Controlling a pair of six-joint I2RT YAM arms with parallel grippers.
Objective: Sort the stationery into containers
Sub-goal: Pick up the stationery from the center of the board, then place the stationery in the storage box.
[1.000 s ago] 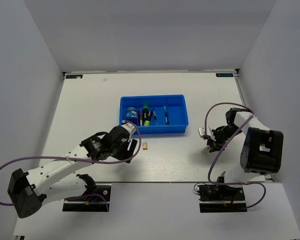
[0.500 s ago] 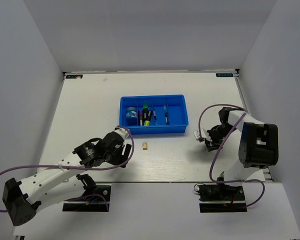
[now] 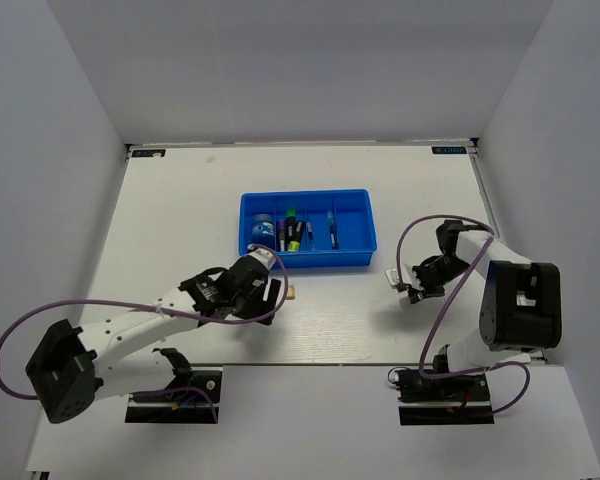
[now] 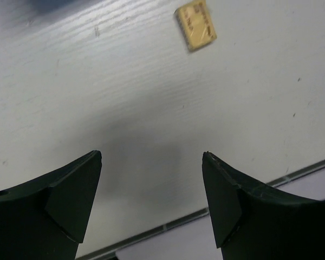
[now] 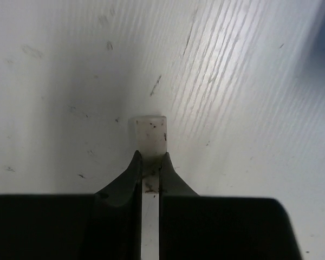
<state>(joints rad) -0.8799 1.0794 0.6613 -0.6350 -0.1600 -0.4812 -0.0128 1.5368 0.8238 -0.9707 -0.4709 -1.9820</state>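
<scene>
The blue tray [image 3: 310,262] stands at mid-table and holds a blue roll [image 3: 263,225], dark markers with yellow-green caps [image 3: 290,233] and a thin pen [image 3: 331,228] in separate compartments. A tiny tan block [image 3: 293,292] lies on the table just in front of the tray; it also shows in the left wrist view [image 4: 195,24]. My left gripper [image 3: 271,296] [image 4: 151,160] is open and empty, just left of the tan block. My right gripper [image 3: 403,284] [image 5: 150,158] is shut on the pale grey block [image 5: 151,131], low over the table right of the tray.
The table's near edge [image 4: 168,222] runs close behind the left gripper's fingers. White walls enclose the table on three sides. Purple cables loop off both arms.
My left gripper pulled back to the left, then swung right again to just beside the tan block. My right gripper closed on the grey block.
</scene>
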